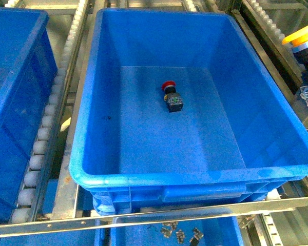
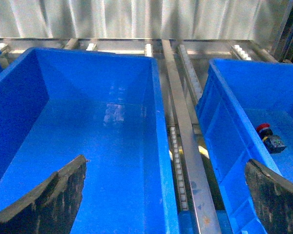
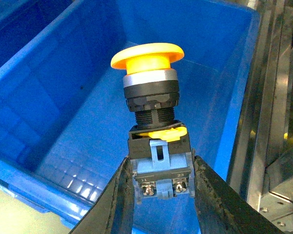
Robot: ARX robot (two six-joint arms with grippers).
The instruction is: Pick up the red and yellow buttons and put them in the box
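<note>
My right gripper (image 3: 161, 184) is shut on the yellow button (image 3: 147, 57). Its fingers clamp the grey contact block and the yellow cap points away from the wrist. Beneath it lies the interior of the blue box (image 3: 63, 102). In the front view the yellow button (image 1: 304, 34) shows at the far right edge, just outside the box (image 1: 277, 169). A red button (image 1: 170, 95) lies on its side on the box floor, and the left wrist view also shows this red button (image 2: 266, 135). My left gripper (image 2: 163, 195) is open and empty above the rail between two bins.
A second blue bin (image 1: 15, 102) stands to the left, with a roller rail (image 1: 46, 128) between it and the box. A metal bar (image 1: 195, 211) crosses in front of the box. Below it, another bin (image 1: 143, 230) holds small parts. Metal framing (image 3: 278, 122) runs beside the right gripper.
</note>
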